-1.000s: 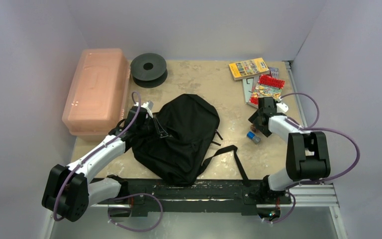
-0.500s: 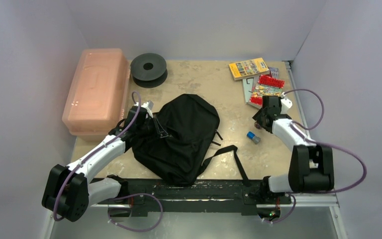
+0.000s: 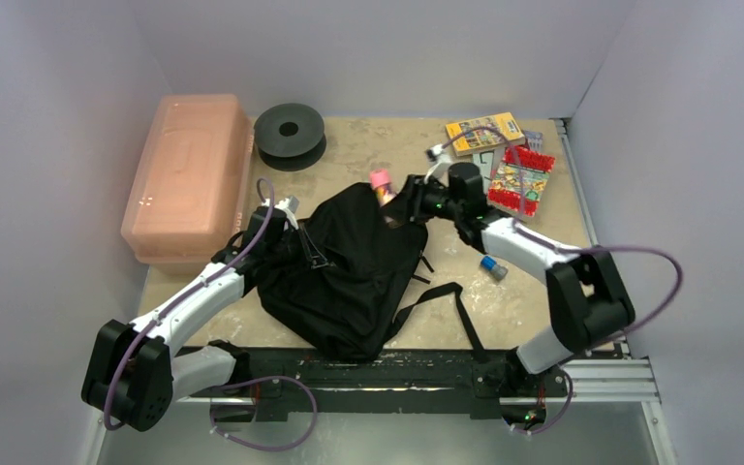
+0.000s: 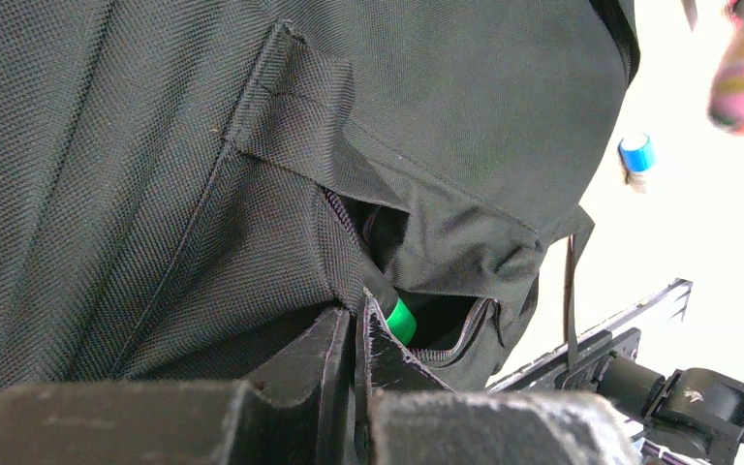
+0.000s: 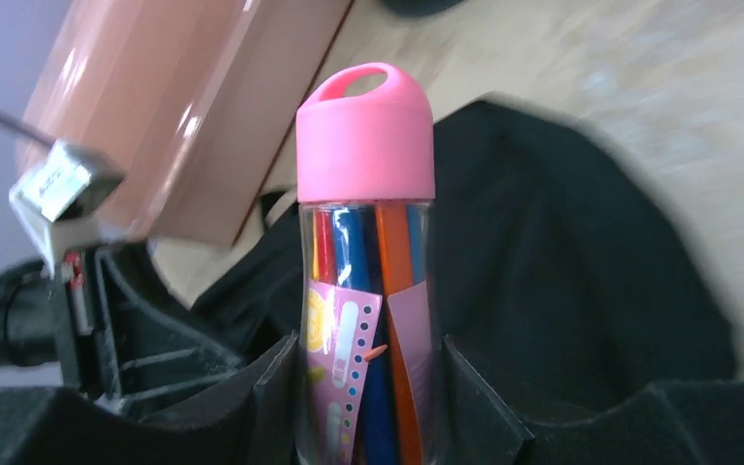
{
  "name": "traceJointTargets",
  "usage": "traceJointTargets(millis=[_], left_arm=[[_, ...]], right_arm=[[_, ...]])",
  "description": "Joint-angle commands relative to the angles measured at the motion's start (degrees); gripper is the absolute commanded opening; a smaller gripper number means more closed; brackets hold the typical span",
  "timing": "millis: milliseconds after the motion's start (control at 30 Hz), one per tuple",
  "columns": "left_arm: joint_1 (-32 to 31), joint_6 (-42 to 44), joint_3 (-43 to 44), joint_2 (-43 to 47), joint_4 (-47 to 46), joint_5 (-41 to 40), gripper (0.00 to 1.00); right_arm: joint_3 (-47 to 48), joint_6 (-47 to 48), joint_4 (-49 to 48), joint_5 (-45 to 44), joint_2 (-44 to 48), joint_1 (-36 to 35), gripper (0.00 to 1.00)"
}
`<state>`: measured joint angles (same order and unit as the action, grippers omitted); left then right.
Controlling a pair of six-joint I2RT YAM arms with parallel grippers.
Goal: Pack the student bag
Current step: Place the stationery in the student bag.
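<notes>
Since the earlier frame the right arm is swinging from the right side of the table (image 3: pixel 397 145) to the far edge of the bag (image 3: pixel 358 271), now carrying a tube (image 3: pixel 380 181) of pens; the left arm is staying put. From above, the bag is lying mid-table, slightly left, with the left pincer (image 3: pixel 297 231) clamping the fabric near its middle and the right pincer (image 3: pixel 394 201) hovering over its far rim.

In the left wrist view, the left pincer (image 4: pixel 361 334) is pinching bag (image 4: pixel 155 145) fabric tight beside the zip opening (image 4: pixel 436 325), where what looks like a green-tipped pen (image 4: pixel 400 320) is sitting inside.

In the right wrist view, the right pincer (image 5: pixel 368 397) is gripping the tube (image 5: pixel 368 291) upright, pink cap up, above the bag (image 5: pixel 581 271).

To do this well, I judge the left should be holding the opening taut while the right is tipping the tube and easing it toward that mouth, releasing only once it is inside.
</notes>
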<state>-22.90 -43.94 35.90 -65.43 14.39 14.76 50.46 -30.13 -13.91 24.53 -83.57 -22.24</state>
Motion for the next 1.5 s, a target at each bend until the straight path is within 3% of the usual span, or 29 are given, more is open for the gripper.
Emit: traceJointTargets(millis=[0, 233, 533, 600, 967, 1467], left_arm=[[0.09, -0.44, 2.18, 1.42, -2.07, 2.02, 0.00], [0.09, -0.62, 2.33, 1.58, -1.74, 1.95, 0.00], [0.12, -0.36, 2.27, 2.43, -1.28, 0.82, 0.00], [0.08, -0.35, 1.41, 3.64, -3.01, 0.80, 0.00], [0.12, 0.65, 3.57, 2.83, -2.71, -0.43, 0.00], [0.04, 3.13, 3.98, 5.79, 0.49, -3.90, 0.00]], right_arm=[[4.79, -4.63, -7.52, 16.39, -9.36, -7.10, 0.22], [4.59, -5.60, -11.28, 19.26, -16.44, -13.93, 0.31], [10.75, 15.27, 13.14, 13.07, -18.22, -14.89, 0.26], [11.95, 18.59, 16.67, 15.07, -19.14, -15.04, 0.25], [13.50, 29.64, 25.23, 12.84, -18.18, -18.03, 0.20], [15.26, 40.97, 28.46, -4.47, -17.90, -28.51, 0.17]])
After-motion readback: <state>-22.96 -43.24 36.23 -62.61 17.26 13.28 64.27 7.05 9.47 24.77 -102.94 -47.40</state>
